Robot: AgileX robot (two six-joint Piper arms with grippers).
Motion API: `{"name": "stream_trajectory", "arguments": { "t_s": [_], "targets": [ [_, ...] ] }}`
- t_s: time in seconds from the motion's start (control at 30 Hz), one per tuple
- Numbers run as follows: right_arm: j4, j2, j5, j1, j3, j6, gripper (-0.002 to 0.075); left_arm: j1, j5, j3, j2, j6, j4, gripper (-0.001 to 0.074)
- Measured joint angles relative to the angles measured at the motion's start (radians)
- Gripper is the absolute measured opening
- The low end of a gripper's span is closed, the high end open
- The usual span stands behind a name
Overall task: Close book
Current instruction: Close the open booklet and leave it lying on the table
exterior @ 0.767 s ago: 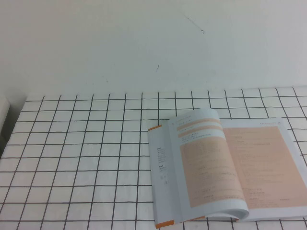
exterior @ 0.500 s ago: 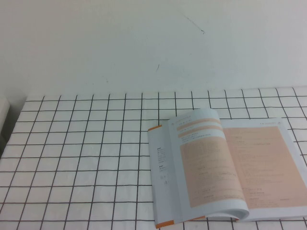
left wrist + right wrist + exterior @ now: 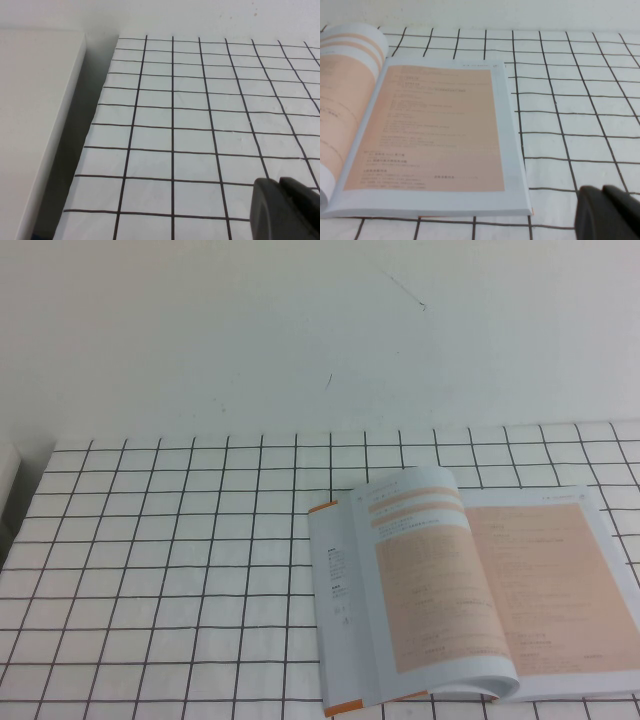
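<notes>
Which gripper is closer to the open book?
Right. The right gripper sits close beside the book; the left gripper is over checked cloth, with no book in its view.

book (image 3: 470, 590): smooth paper pages, slight sheen
bench cloth (image 3: 170, 540): white, matt, faintly wrinkled
left pincer (image 3: 281, 202): dark matt plastic, over the bench's left part
right pincer (image 3: 606, 211): dark matt plastic, over the bench's right part

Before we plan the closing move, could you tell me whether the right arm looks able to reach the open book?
Probably yes: the right gripper sits close beside the book, with only bare checked cloth between them. The left gripper hangs over the cloth nearer its left edge.
</notes>
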State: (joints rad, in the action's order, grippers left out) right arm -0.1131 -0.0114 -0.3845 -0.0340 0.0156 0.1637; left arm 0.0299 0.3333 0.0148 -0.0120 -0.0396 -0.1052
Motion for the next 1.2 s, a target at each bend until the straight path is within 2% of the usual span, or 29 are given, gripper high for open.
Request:
{"name": "stream_trajectory", "arguments": {
  "t_s": [0.77, 1.03, 1.2],
  "targets": [
    [0.0, 0.0, 0.0, 0.0, 0.0, 0.0, -0.0003, 0.0, -0.016, 0.0, 0.0, 0.0, 0.005, -0.0001],
    [0.0, 0.0, 0.043, 0.0, 0.003, 0.0, -0.0003, 0.0, -0.15, 0.008, 0.0, 0.0, -0.071, -0.0001],
    [0.0, 0.0, 0.199, 0.0, 0.013, 0.0, -0.0003, 0.0, -0.302, 0.008, 0.0, 0.0, -0.137, -0.0002]
  ]
}}
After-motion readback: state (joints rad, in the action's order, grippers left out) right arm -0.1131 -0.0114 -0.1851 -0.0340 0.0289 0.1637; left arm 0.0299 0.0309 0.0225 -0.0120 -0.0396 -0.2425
